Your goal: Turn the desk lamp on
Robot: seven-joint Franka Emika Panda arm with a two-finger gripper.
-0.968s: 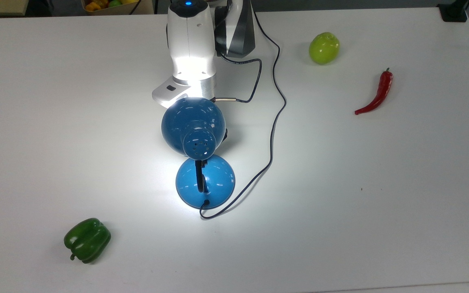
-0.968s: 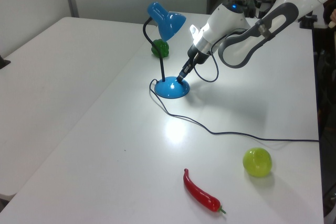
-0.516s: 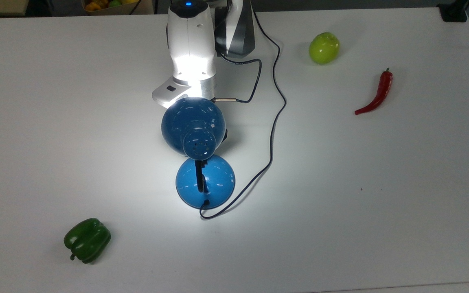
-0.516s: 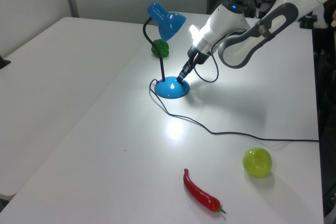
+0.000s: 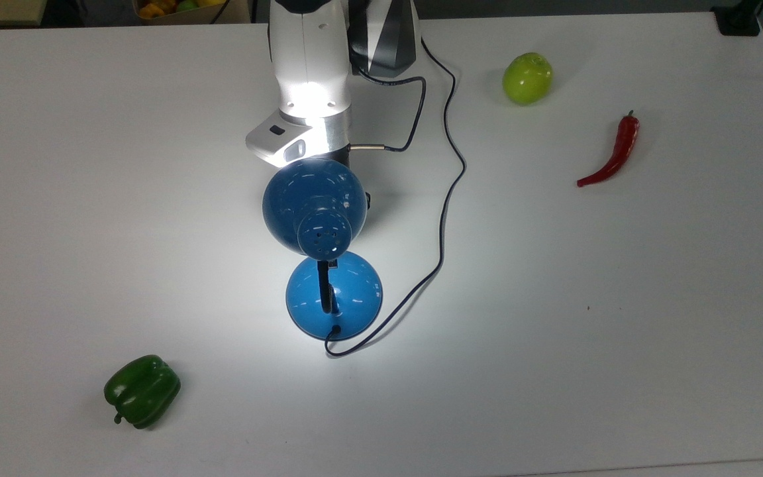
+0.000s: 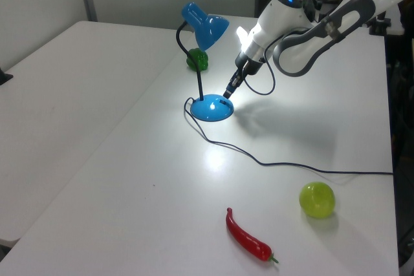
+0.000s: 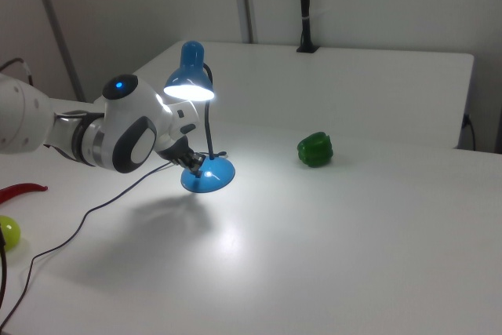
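Gripper (image 6: 231, 90), fingers together and empty, hung just above the lit lamp's (image 6: 206, 27) base (image 6: 211, 108); a straight lift clear of the cord (image 5: 446, 165) seemed best.

The lamp (image 5: 325, 255) stands mid-table (image 5: 620, 331), its shade overhanging the ground toward the arm (image 6: 304, 37), so reaching the base from straight above is blocked on that side. The cord (image 5: 444, 192) loops off the base and snakes along the top view's right of the lamp to the far edge. The pepper (image 5: 142, 390), apple (image 5: 526, 78) and chilli (image 5: 613, 152) lie well apart, with open table between them.
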